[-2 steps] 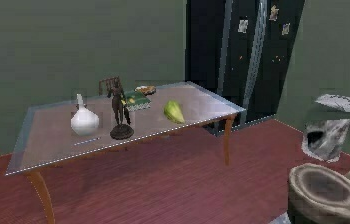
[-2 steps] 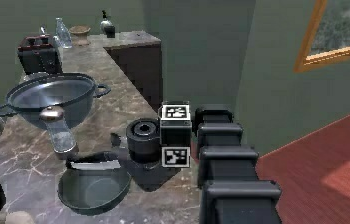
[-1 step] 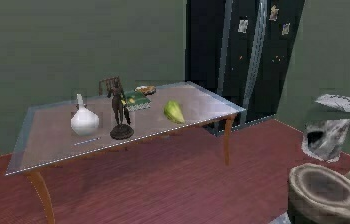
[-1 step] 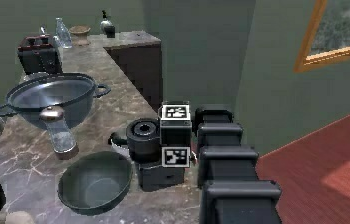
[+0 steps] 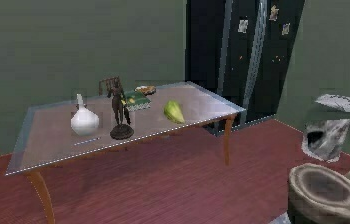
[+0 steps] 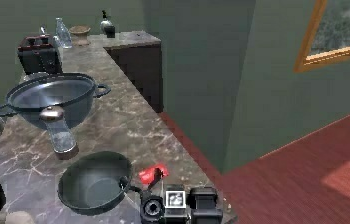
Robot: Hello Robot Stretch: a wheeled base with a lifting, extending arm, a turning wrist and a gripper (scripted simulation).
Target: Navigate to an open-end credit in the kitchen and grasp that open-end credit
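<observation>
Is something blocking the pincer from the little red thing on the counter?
Nothing visible does. The red thing lies on the counter right at the pincer, with the dark pan just left of it in the picture.

The dark blocky arm end (image 6: pixel 207 206) carries one white, black-marked square (image 6: pixel 165 204) beside a dark pincer (image 6: pixel 148 192).
</observation>
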